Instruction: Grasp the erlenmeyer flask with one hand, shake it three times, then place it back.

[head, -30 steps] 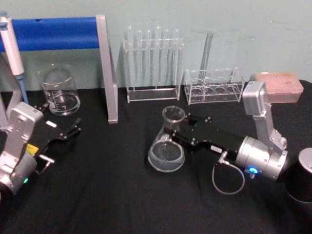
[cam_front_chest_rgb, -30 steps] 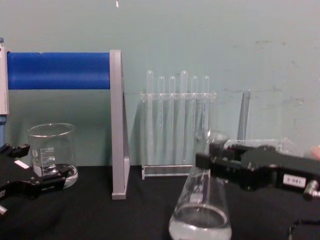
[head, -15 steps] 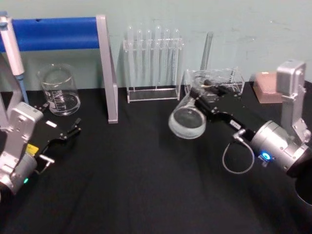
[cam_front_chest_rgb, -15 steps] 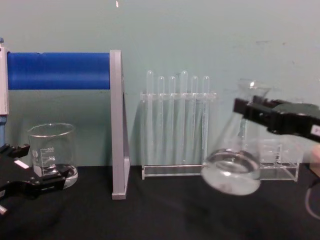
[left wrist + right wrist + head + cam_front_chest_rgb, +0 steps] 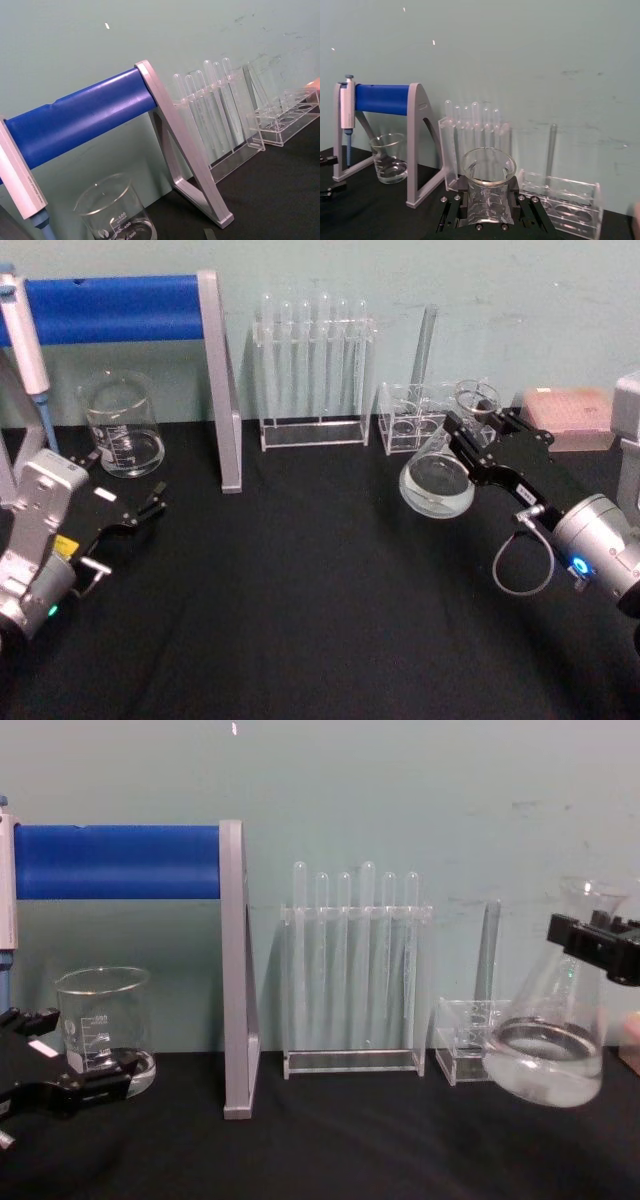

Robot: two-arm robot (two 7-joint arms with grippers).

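The erlenmeyer flask (image 5: 437, 485) is clear glass and hangs tilted above the black table at the right, in front of a small clear rack. My right gripper (image 5: 465, 432) is shut on its neck, just under the flared rim. In the chest view the flask (image 5: 545, 1055) floats at the right edge, clear of the table, with the right gripper (image 5: 592, 938) clamped high on the neck. The right wrist view looks down the flask's rim (image 5: 488, 172) between the black jaws. My left gripper (image 5: 135, 512) rests open at the left, near the beaker.
A glass beaker (image 5: 122, 425) stands at the back left under a blue-barred stand (image 5: 120, 305) with a pipette. A test tube rack (image 5: 315, 370) and a small clear rack (image 5: 410, 425) line the back wall. A pink box (image 5: 570, 410) sits at the back right.
The right gripper has swung the flask up from near the table's middle and over to the right, now by the small rack. The left arm has stayed put.
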